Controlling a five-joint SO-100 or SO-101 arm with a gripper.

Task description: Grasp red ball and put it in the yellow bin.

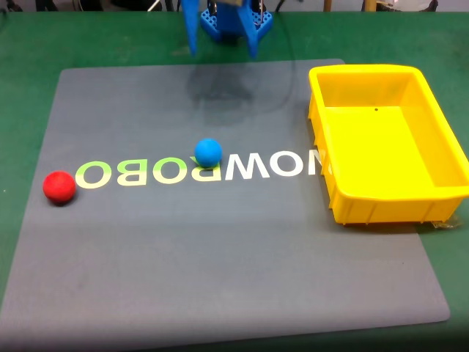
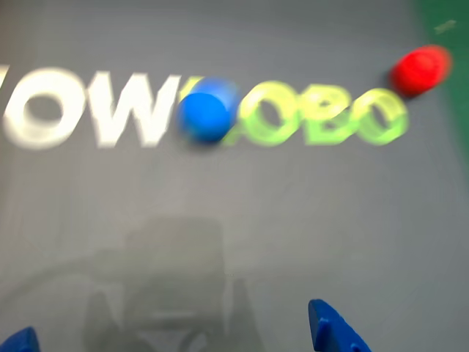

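Fixed view: red ball (image 1: 58,186) at left end of lettering on grey mat (image 1: 220,293), well apart from gripper (image 1: 223,48) at top centre. Blue ball (image 1: 208,152) lies nearer. Jaws spread, empty. Yellow bin (image 1: 381,205) on opposite, right side. Reach must go far left, past blue ball.

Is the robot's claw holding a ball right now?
No, nothing is held. The gripper is open and empty above the mat, while the red ball and blue ball lie on the mat.

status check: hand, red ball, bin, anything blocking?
Hand open, empty, high over mat's far edge. Red ball free on mat, fixed view left; yellow bin empty, right. Blue ball mid-mat, apart from red ball.
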